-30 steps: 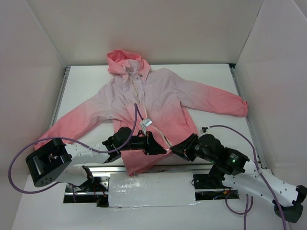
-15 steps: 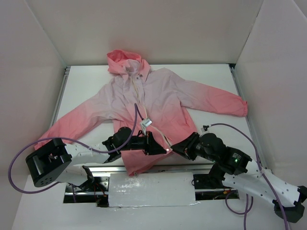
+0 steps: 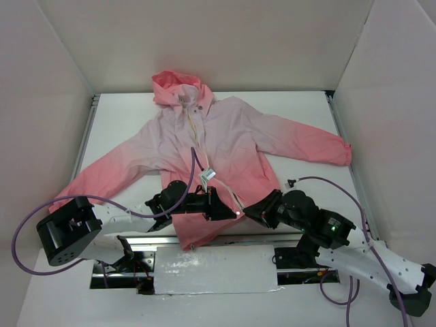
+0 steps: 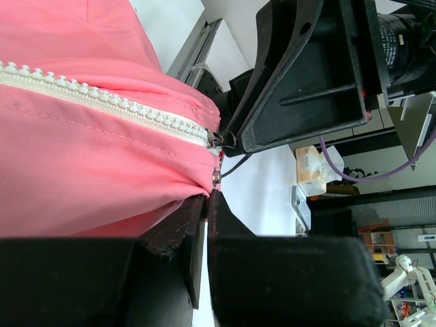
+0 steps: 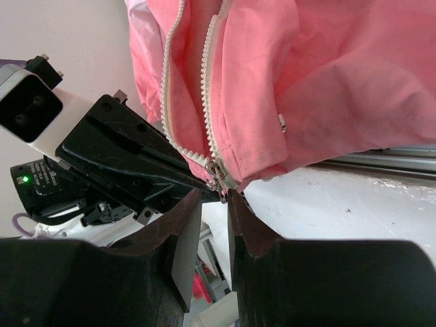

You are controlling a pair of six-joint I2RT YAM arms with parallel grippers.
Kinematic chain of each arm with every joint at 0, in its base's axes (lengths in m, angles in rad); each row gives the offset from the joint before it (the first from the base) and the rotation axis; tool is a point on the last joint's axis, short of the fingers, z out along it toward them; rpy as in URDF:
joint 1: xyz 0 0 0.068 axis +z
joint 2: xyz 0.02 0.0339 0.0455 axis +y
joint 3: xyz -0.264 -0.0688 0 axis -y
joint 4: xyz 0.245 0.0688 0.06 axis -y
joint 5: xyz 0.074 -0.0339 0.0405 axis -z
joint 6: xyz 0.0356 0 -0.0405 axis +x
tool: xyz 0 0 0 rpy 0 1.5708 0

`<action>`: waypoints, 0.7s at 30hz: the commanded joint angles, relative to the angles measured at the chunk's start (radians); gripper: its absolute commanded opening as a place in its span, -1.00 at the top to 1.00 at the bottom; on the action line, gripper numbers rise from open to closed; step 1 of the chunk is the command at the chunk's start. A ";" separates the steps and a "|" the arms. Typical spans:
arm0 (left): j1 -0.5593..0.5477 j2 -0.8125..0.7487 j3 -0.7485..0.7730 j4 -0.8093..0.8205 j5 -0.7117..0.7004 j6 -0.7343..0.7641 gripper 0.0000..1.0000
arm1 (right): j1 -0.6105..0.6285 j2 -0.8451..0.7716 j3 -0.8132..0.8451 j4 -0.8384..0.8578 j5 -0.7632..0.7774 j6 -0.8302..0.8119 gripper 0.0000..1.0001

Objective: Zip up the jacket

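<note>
White desk, boxed in by plain white wall panels at the back and both sides. A metal rail runs along the near edge, and a crinkled white sheet sits between the arm bases. A purple cable loops off the left arm and another loops off the right arm.

The jacket lies flat in the middle of the desk, front up. Its hood points to the back wall and both sleeves are spread out to the sides. The chest is pale lilac and the hem and cuffs are coral. The hem hangs just over the near edge. The zipper is open along the lower part seen from the right wrist, and its two rows of pale teeth meet only at the bottom.

The left end effector is at the hem, just left of the zipper. Its fingers are nearly together and clamped on the coral hem fabric, right under a small metal snap.

The right end effector is just beside it, facing it from the right. Its fingers are slightly apart with the zipper pull between the tips. They are closing on the pull but do not grip it yet.

The left wrist view shows cluttered room shelving beyond the desk edge.
</note>
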 commanded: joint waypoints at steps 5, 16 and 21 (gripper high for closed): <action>0.001 -0.026 0.026 0.074 0.016 0.006 1.00 | 0.008 0.007 -0.020 0.054 0.023 0.001 0.47; 0.001 -0.038 0.017 0.078 0.015 0.003 1.00 | 0.008 0.026 -0.022 0.066 0.032 -0.005 0.80; 0.001 -0.040 0.014 0.079 0.013 0.002 1.00 | 0.008 0.029 -0.022 0.055 0.037 -0.004 0.99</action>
